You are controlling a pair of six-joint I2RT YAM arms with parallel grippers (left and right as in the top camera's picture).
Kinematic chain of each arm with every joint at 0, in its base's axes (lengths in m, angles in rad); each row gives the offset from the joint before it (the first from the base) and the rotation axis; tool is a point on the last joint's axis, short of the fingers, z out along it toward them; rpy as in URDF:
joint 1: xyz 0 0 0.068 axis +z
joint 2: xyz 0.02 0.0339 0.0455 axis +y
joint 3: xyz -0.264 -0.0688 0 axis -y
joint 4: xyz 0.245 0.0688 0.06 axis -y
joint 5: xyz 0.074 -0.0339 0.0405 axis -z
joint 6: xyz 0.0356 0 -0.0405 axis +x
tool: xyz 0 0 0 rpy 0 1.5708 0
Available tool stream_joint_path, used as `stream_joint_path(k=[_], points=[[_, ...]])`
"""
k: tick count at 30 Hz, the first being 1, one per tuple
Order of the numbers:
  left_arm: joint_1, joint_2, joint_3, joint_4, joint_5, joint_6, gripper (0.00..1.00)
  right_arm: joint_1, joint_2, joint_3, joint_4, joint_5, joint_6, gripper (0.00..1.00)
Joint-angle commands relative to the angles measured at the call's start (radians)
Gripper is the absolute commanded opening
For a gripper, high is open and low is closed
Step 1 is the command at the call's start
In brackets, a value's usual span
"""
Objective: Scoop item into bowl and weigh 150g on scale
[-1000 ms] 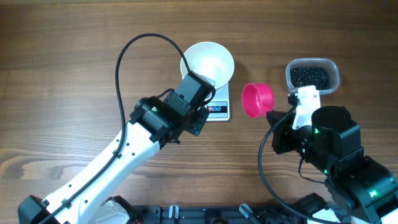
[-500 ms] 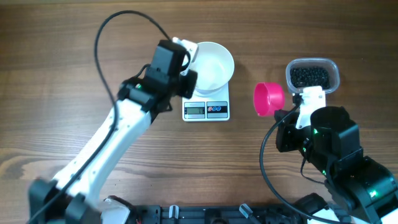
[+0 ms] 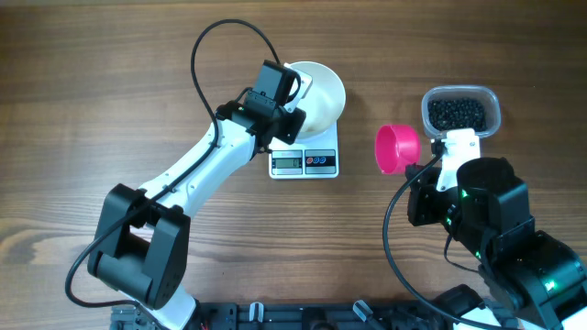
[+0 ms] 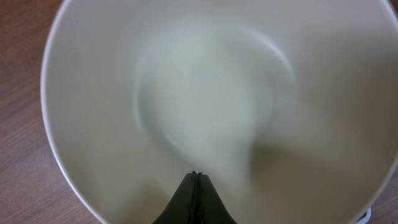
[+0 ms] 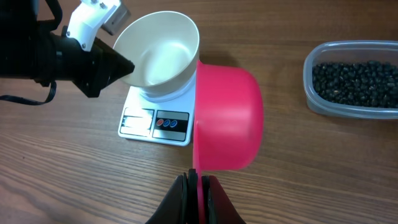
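Observation:
The white bowl stands empty on the white scale; it fills the left wrist view, blurred. My left gripper is shut with nothing in it, its tips at the bowl's left rim; whether they touch I cannot tell. My right gripper is shut on the handle of a pink scoop, which is empty and held above the table right of the scale. The item, black beans, lies in a clear tub.
The clear plastic tub stands at the back right, just beyond the right arm's wrist. The left arm stretches diagonally across the wooden table from the front left, with a black cable looping above it.
The left arm has swung from over the scale's front, out to the left, and back to the bowl's left rim. The scoop shifted slightly right, then held still.

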Motion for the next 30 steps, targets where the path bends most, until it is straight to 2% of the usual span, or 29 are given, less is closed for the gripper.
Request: stream_joint_path(k=[1, 10, 15, 17, 21, 24, 26, 30], points=[[0.004, 0.002, 0.001, -0.027, 0.014, 0.024, 0.04, 0.0, 0.0, 0.016, 0.003, 0.017, -0.012, 0.04], [0.003, -0.022, 0.008, -0.024, 0.008, 0.022, 0.04, 0.0, 0.0, 0.016, 0.002, 0.012, -0.012, 0.04], [0.003, -0.208, 0.106, -0.02, 0.042, 0.015, 0.04, 0.0, 0.0, 0.016, -0.004, 0.006, -0.013, 0.04], [0.003, -0.316, 0.106, -0.149, 0.064, 0.005, 0.04, 0.0, 0.0, 0.016, -0.017, 0.006, -0.013, 0.04], [0.003, -0.426, 0.106, -0.553, 0.098, -0.032, 0.04, 0.0, 0.0, 0.016, -0.032, 0.006, -0.019, 0.04], [0.003, -0.432, 0.106, -0.733, 0.131, 0.035, 0.04, 0.0, 0.0, 0.016, -0.035, 0.006, -0.02, 0.04], [0.003, -0.432, 0.106, -0.767, 0.14, 0.034, 0.04, 0.0, 0.0, 0.016, -0.043, 0.006, -0.02, 0.04], [0.003, -0.432, 0.106, -0.689, 0.172, 0.015, 0.04, 0.0, 0.0, 0.016, -0.049, 0.006, -0.02, 0.04]])
